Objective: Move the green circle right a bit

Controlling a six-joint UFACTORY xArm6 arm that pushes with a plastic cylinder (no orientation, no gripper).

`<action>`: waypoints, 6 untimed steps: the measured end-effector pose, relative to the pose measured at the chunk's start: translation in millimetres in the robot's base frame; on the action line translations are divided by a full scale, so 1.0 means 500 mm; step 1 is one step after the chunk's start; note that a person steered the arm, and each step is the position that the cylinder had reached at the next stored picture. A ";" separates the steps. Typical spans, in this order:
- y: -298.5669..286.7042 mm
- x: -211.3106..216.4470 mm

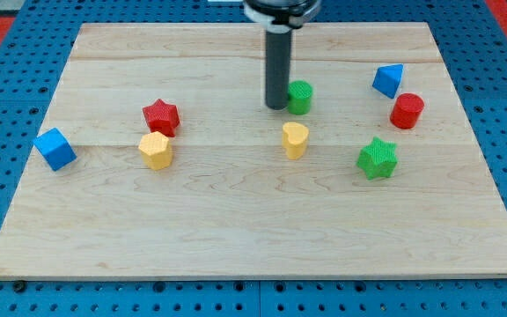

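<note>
The dark rod [277, 66] is cut off by the view's top edge, so its upper mount shows only in part. It stands just left of the small green round block [300, 97] and hides that block's left flank; whether my tip [276, 106] touches it cannot be told. The blue pegboard [11, 62] around the pale wooden counter [236, 229] runs off every edge.

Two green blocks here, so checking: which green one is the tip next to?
The green circle, touching my tip on its right; the green star sits apart, lower right.
</note>
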State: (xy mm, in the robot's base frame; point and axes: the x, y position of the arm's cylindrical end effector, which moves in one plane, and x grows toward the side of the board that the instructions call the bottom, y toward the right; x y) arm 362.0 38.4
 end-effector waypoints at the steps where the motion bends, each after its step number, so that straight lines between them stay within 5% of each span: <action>1: 0.008 -0.084; 4: -0.069 -0.092; 6: -0.065 -0.007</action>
State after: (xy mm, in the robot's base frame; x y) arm 358.3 5.7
